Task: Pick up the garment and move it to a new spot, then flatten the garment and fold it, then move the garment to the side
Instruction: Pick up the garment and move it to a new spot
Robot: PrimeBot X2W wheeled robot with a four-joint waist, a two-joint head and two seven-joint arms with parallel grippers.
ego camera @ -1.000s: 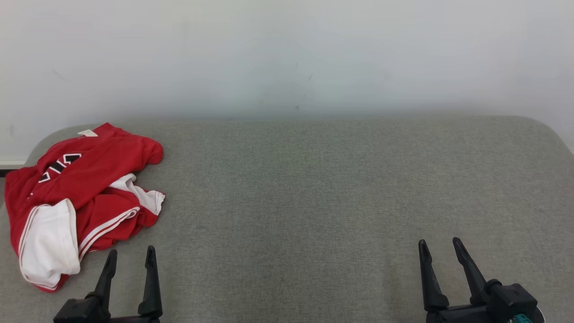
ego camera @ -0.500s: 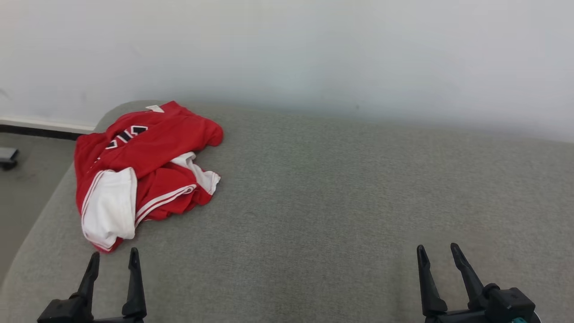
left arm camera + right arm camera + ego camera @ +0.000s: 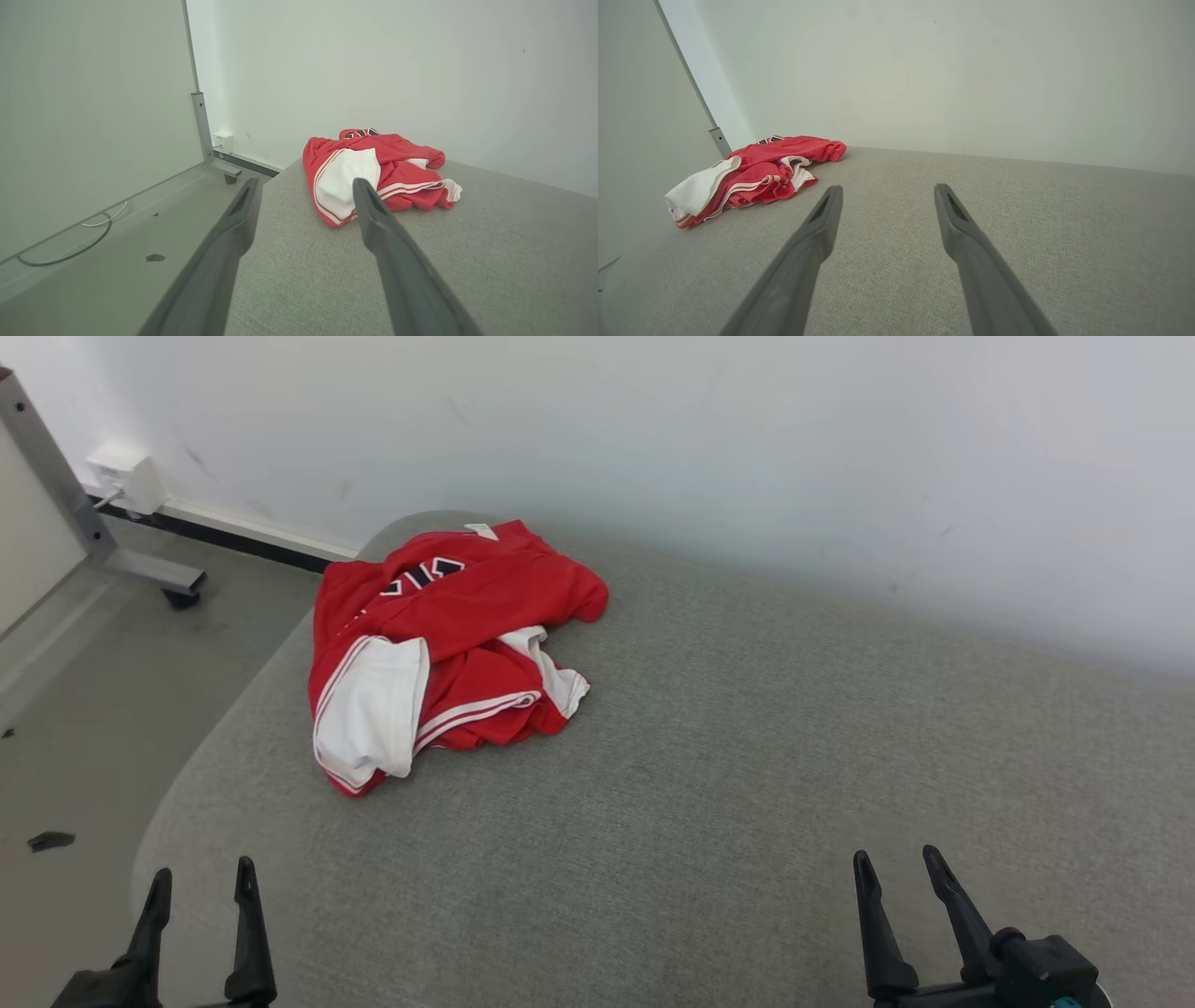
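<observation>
Two grippers stand low in the head view, and both have their fingers spread wide apart with nothing between them. The left gripper [image 3: 203,868] is at the near left corner of the grey padded surface [image 3: 747,756], and the right gripper [image 3: 894,852] is over the near part of the same surface, well apart from the left one. The garment [image 3: 448,644], red with white panels, white stripes and some black letters, lies crumpled in a heap on the surface. It is ahead of the left gripper and a little toward the right gripper's side, and touches no finger. From the right gripper it is far ahead and well to the left. In the left wrist view the heap shows just beyond the fingertips, and one finger [image 3: 376,224] covers part of its white panel, but the cloth lies clearly farther away. In the right wrist view the garment is to the left of both fingers, near the far left end of the surface, with the wall [image 3: 700,448] rising behind it. Left of the left gripper, lower than the surface, is the floor [image 3: 84,709], with a metal frame leg [image 3: 140,565] on a caster, a white box [image 3: 126,476] low on the wall, and a dark scrap [image 3: 51,841].
</observation>
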